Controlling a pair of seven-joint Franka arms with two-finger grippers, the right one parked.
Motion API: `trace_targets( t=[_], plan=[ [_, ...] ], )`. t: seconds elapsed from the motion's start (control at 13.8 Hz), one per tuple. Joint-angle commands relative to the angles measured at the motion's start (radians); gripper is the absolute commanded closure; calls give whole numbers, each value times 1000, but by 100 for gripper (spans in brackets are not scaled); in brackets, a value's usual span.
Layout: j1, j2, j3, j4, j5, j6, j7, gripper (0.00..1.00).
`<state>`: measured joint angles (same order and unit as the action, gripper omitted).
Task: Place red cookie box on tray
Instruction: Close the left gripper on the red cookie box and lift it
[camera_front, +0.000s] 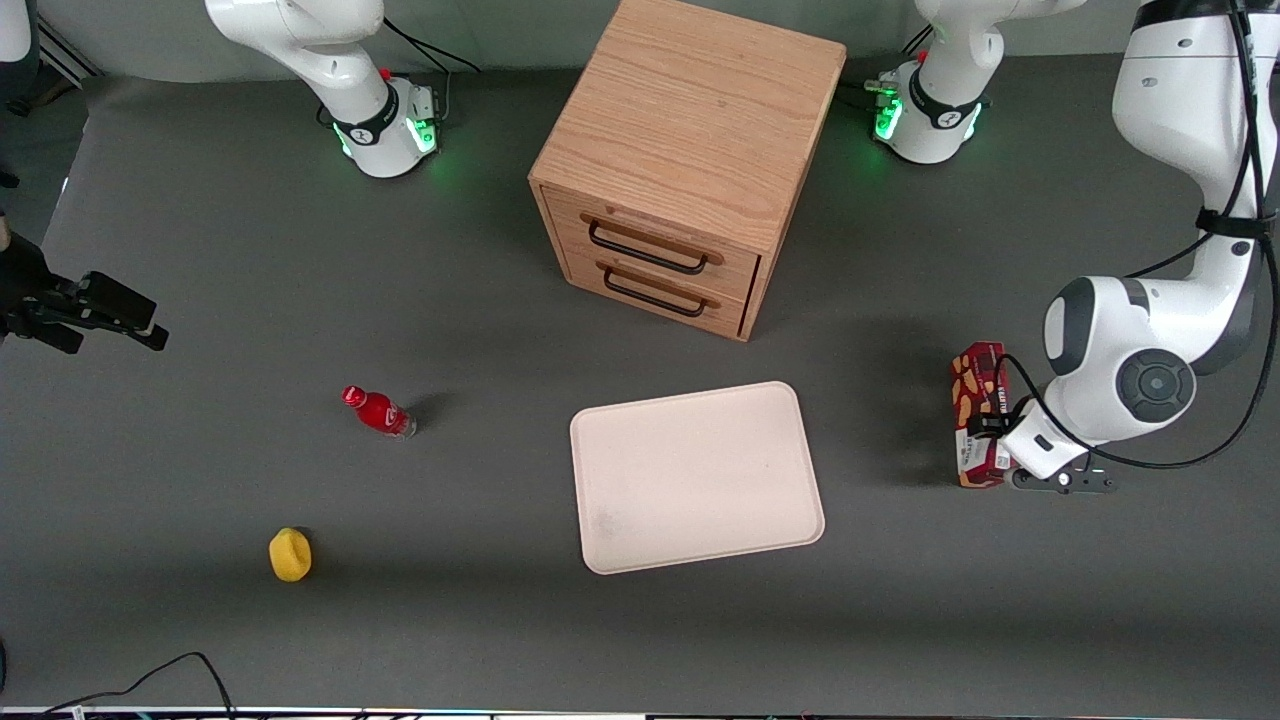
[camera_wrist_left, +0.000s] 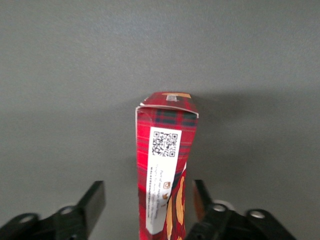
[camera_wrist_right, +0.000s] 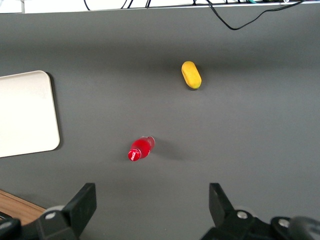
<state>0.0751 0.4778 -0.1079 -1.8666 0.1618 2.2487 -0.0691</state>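
Dark grey matte table (camera_front: 200, 260), wooden drawer cabinet (camera_front: 680, 170) at 12 o'clock of tray (camera_front: 697, 478). Red cookie box (camera_front: 977, 413) on table at 3 o'clock of tray, well apart. Gripper (camera_wrist_left: 145, 210) straddles box, jaws wide, one finger (camera_wrist_left: 201, 197) just beside it. Small red bottle (camera_front: 378, 411), yellow object (camera_front: 290, 555) toward parked arm's end.

A wooden two-drawer cabinet (camera_front: 688, 160) stands on the dark grey worktop (camera_front: 200, 260). Toward the parked arm's end lies a small red bottle (camera_front: 379, 411), with a yellow lemon-like object (camera_front: 290, 554) nearer the front camera.
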Motion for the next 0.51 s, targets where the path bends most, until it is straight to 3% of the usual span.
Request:
trace_targets(
  t=[0.0, 0.07, 0.22, 0.43],
  plan=[
    [-11, -54, 7, -71, 16, 15, 12, 46],
    [-11, -62, 5, -83, 16, 17, 12, 57],
    [-12, -61, 5, -83, 16, 19, 0, 100],
    [-50, -44, 1, 28, 2, -45, -111, 100]
  ],
)
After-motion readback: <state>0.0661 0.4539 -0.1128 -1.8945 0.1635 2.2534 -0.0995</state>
